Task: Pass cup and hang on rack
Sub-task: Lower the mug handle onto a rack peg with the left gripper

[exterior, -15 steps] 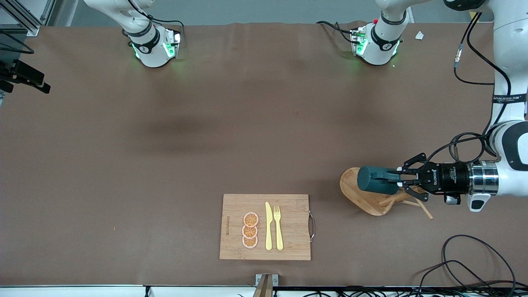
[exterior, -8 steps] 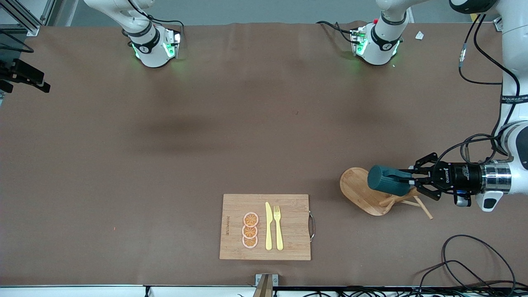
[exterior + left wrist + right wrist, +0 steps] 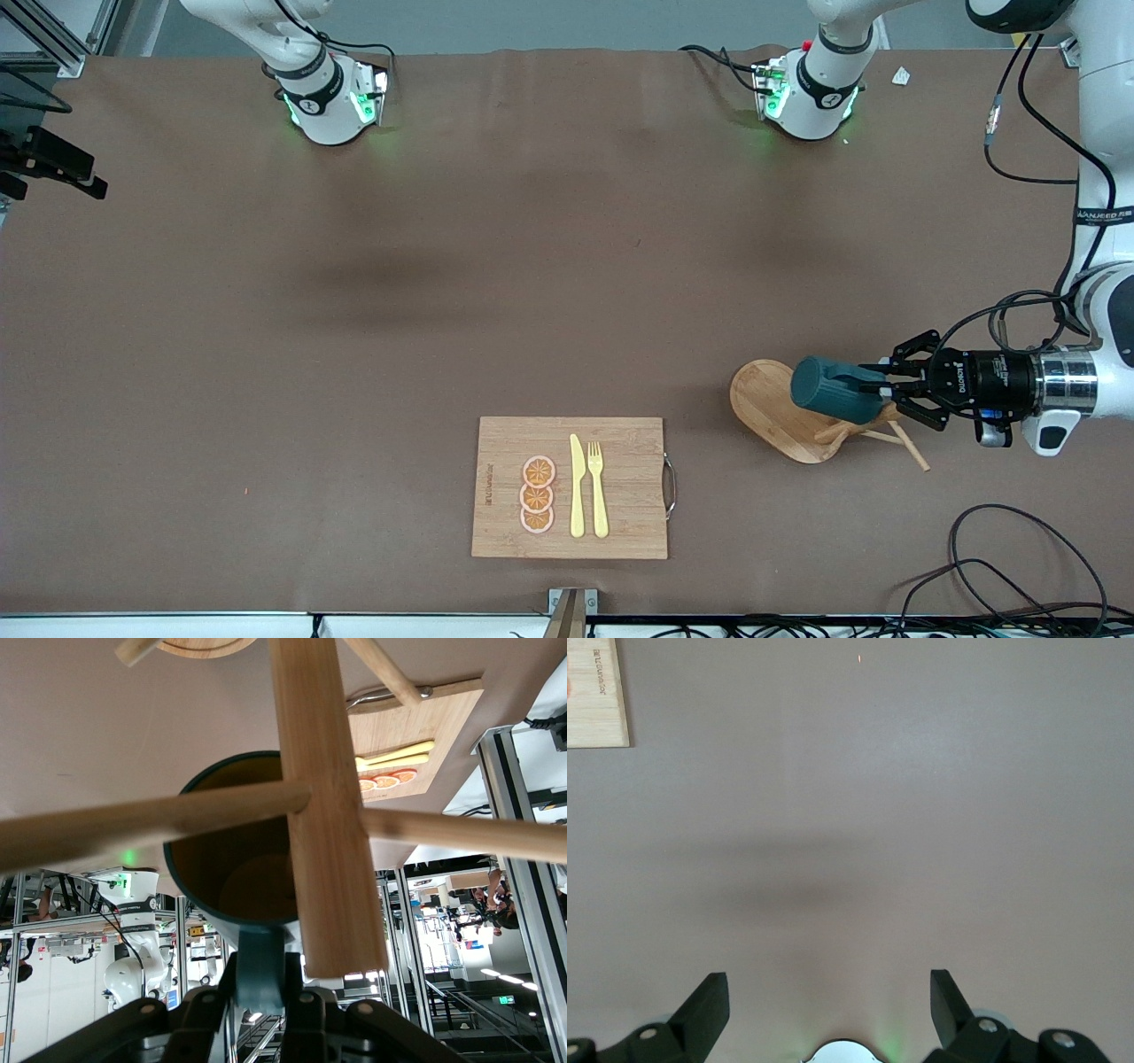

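Observation:
My left gripper is shut on the loop handle of the dark teal cup. It holds the cup on its side over the wooden rack's oval base, next to the rack's pegs. In the left wrist view the fingers pinch the handle. The cup's mustard interior faces the camera. The rack's post and a peg cross in front of its mouth. My right gripper is open and empty over bare table. It is partly visible at the left edge of the front view.
A wooden cutting board with a yellow knife, a fork and orange slices lies near the front edge, toward the right arm's end from the rack. Loose black cables lie by the left arm's end.
My left gripper has carried the cup a little toward the left arm's end of the table, over the rack's post. It has hardly moved in the last half second. The right arm waits.

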